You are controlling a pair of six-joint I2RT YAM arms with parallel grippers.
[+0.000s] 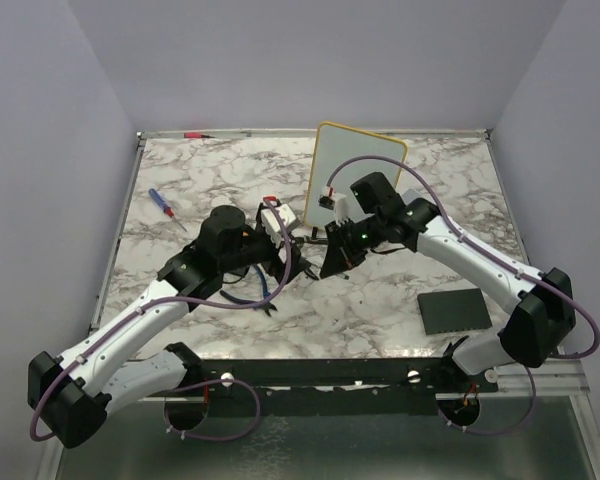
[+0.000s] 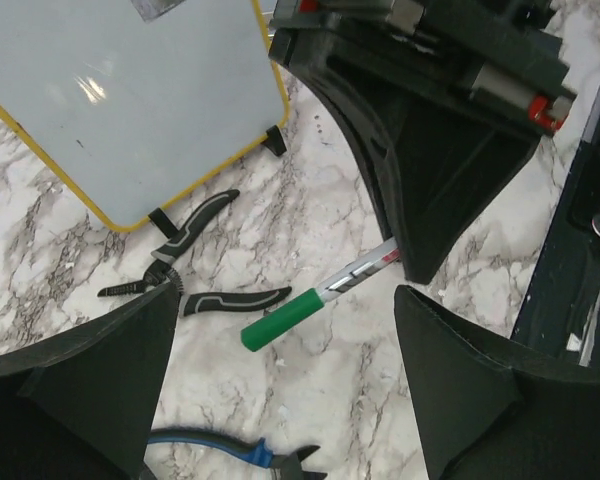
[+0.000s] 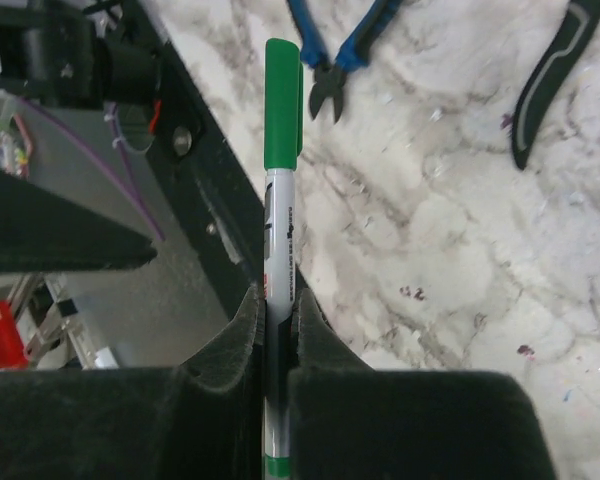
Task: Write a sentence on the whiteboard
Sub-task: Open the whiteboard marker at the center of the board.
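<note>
Because the right hand [image 3: 277,325] pinches the capped marker [image 3: 280,225] by its barrel, the wide-open left hand [image 2: 285,335] could tug it loose when uncapping.

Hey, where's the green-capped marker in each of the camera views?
Top external: cannot make it out among the dark hardware at centre.
Left wrist: the green-capped marker slants across centre, cap at lower left.
Right wrist: upright at centre, clamped in the right gripper, cap on top.
Shared landmark: the blue-handled cutters, in all three views.
</note>
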